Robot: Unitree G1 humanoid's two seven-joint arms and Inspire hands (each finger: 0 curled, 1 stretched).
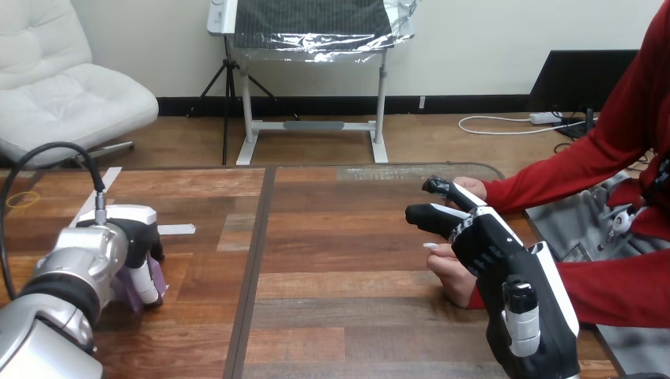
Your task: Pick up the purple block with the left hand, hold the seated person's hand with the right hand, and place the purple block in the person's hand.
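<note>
The purple block (157,277), judged light and rigid, is not yet clasped by the left hand (139,242); opposite flat faces are recommended.

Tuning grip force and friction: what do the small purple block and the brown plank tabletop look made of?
The small purple block: pale and matte, no glare. Possibly foam or painted wood, but it is too covered by the left hand to tell. The brown plank tabletop: wood or wood-look laminate, judging by the grain streaks, mixed board tones and soft sheen.
</note>
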